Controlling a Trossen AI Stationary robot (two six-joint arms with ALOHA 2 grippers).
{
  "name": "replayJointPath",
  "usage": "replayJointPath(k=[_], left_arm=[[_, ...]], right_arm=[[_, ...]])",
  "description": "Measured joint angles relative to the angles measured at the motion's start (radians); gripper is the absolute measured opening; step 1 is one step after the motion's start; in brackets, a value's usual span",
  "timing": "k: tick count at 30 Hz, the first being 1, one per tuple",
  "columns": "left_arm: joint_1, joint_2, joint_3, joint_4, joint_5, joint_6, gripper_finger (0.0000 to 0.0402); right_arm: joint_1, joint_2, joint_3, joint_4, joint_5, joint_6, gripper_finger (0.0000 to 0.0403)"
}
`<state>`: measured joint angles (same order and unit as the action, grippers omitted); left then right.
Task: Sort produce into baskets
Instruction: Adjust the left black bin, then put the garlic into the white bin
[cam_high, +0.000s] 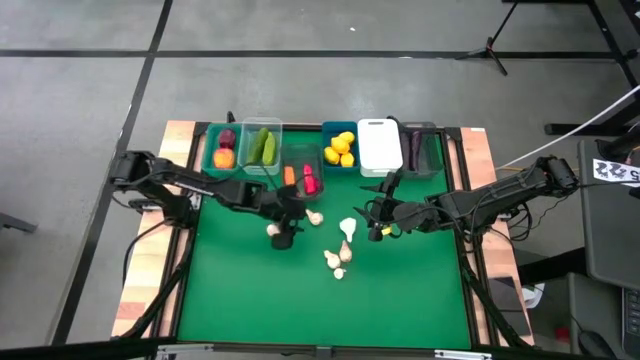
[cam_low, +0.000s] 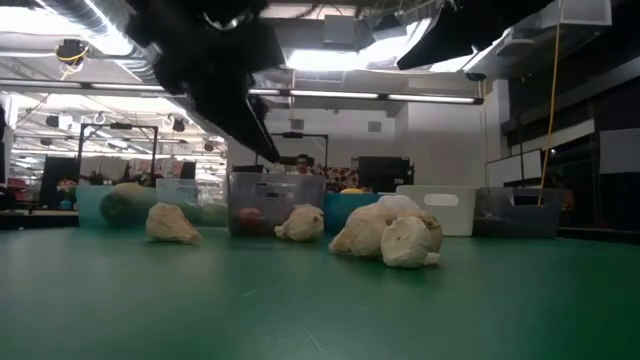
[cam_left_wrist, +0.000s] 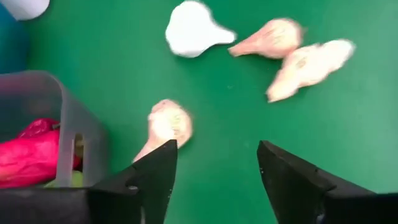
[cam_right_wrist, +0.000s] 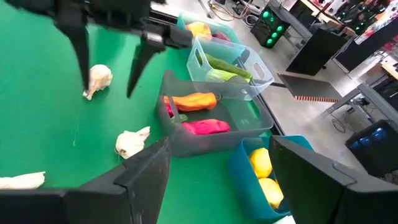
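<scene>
Green felt carries six whitish garlic bulbs loose on the mat in front of the row of baskets (cam_high: 380, 146), and the left gripper (cam_high: 284, 238) hangs over the mat with its fingers spread and nothing between them, one garlic bulb (cam_left_wrist: 166, 122) lying just beside a fingertip (cam_left_wrist: 157, 163). The right gripper (cam_high: 377, 232) is over the mat in front of the white basket, its fingers parted and empty.
</scene>
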<state>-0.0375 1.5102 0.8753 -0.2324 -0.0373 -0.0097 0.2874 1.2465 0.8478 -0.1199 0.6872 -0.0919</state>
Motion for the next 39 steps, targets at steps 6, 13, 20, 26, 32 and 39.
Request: replayJointPath(k=[6, 13, 20, 26, 32, 39], left_arm=[[0.093, 0.093, 0.000, -0.028, -0.001, 0.008, 0.0154], [0.219, 0.138, 0.000, 0.007, -0.003, 0.019, 0.0105], [0.330, 0.138, -0.001, 0.053, 0.001, 0.046, 0.0084], [0.413, 0.138, -0.001, 0.061, -0.007, 0.037, 0.0076], [0.405, 0.083, 0.003, 0.056, 0.053, -0.018, 0.0079], [0.247, -0.064, 0.005, 0.128, 0.224, -0.009, 0.0086]], right_arm=[[0.000, 0.000, 0.000, -0.003, 0.000, 0.015, 0.0269], [0.000, 0.000, 0.000, -0.003, 0.000, 0.017, 0.0269], [0.000, 0.000, 0.000, -0.004, 0.000, 0.026, 0.0269], [0.000, 0.000, 0.000, -0.012, -0.011, 0.047, 0.0269], [0.000, 0.000, 0.000, -0.009, -0.045, 0.047, 0.0269], [0.000, 0.000, 0.000, -0.012, -0.062, 0.043, 0.0269]])
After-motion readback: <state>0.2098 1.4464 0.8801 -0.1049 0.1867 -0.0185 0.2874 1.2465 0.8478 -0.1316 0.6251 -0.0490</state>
